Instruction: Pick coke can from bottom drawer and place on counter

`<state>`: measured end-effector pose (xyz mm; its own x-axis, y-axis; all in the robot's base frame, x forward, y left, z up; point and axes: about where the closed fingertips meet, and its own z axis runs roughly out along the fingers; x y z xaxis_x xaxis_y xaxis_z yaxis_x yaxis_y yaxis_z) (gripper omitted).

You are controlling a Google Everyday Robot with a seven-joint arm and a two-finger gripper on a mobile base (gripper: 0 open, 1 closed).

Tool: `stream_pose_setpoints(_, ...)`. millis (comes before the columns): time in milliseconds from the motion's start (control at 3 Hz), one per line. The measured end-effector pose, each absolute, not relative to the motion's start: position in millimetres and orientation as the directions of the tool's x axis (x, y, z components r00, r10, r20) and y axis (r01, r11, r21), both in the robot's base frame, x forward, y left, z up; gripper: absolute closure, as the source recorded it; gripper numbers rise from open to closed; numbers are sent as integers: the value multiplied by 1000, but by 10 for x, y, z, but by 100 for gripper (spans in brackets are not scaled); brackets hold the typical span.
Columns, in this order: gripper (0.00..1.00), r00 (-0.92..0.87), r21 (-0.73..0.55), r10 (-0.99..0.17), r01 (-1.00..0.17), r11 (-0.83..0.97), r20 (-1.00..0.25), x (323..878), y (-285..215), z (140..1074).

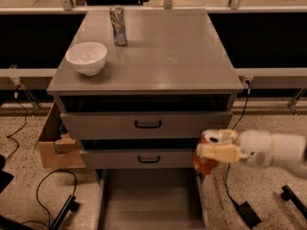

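Observation:
My gripper [216, 150] is at the right of the cabinet, level with the lower handled drawer front, and is shut on the coke can [205, 163], a red-orange can whose silver top shows between the pale fingers [218, 152]. The can is held in the air above the right wall of the bottom drawer [148, 200], which is pulled open with a bare grey floor. The counter [163, 51] is the grey cabinet top above, well higher than the can.
A white bowl [87, 57] sits at the counter's front left and a tall silver-grey can [118, 25] behind it. Two drawers with black handles [147, 124] sit slightly open. A cardboard box [55, 143] and cables lie at the left, a cable and black plug at the right.

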<state>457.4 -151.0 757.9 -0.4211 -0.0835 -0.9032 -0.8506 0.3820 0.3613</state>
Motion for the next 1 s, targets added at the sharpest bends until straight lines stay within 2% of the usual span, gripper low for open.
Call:
stream_pose_setpoints(333,100,-325,221,-186,-875,431,-927,4788,-1627,8738)
stream_pose_setpoints(667,100,-226,99,-222,-876,472,-948,5085,-1555,9701)
stream_pose_setpoints(1000,100,-142,29,-188,-863,504,-972,5582,-1303,10174)
